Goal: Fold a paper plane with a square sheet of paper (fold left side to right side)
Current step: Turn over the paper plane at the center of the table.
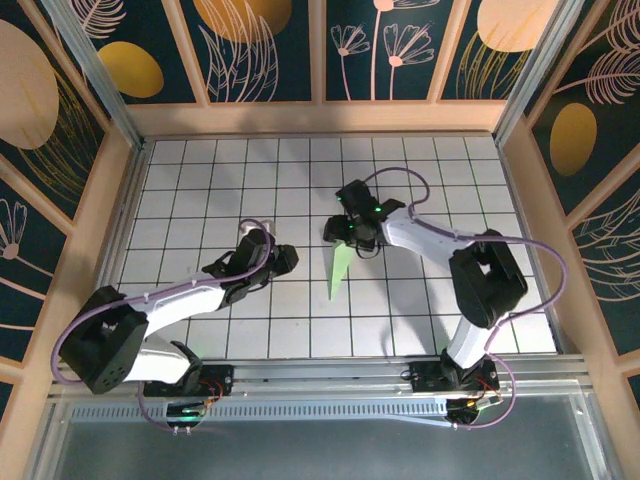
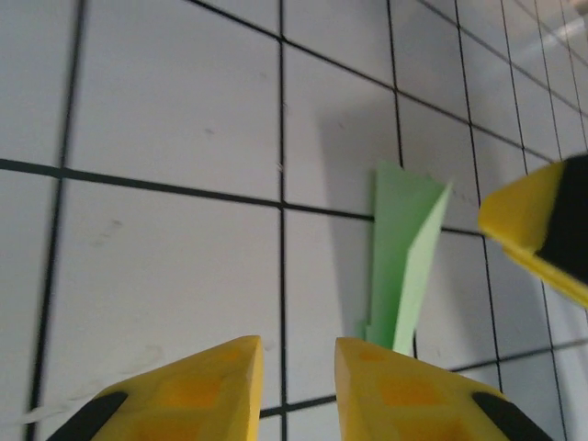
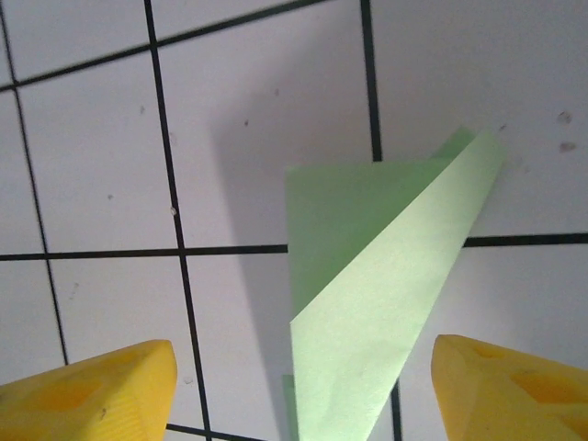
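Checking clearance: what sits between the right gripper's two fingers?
The paper plane, clear of both fingers of the open right gripper, in the right wrist view.

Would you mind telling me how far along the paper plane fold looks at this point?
Done: the paper plane lies on the table as a slim creased dart. In hand: nothing; the right hand is open over its wide end, not touching it, and the left hand sits slightly open beside it, apart. Left: probably just withdrawing both arms.

left end effector (image 2: 299,381) fingers narrowly parted, right end effector (image 3: 303,381) fingers wide apart; both arms bent, reaching inward.
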You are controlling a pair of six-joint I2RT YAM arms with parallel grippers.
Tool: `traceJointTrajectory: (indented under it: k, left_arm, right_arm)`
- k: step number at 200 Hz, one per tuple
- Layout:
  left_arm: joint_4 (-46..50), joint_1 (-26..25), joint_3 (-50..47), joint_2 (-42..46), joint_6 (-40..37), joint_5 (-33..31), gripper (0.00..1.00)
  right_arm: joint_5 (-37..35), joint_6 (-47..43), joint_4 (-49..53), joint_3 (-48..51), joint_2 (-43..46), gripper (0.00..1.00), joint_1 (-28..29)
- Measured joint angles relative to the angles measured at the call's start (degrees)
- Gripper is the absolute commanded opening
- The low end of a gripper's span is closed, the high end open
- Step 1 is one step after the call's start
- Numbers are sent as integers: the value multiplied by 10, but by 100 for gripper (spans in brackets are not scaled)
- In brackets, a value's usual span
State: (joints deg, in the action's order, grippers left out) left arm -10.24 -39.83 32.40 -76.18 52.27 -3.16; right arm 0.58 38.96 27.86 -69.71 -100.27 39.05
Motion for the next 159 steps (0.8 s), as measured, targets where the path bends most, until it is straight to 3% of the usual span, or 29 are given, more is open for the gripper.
traceJointTrajectory:
  k: [41,88,159]
  left_arm:
    - [4,2,-20,55,8,-77,29]
    - [15,2,-34,69,8,-103,30]
    - [16,2,-34,69,7,-108,30]
  right_arm:
    - [-60,28,80,-61,-81,63,45]
    - [-97,38,122,-91,-124,50,60]
    - [-113,45,135,-91,-124,18,61]
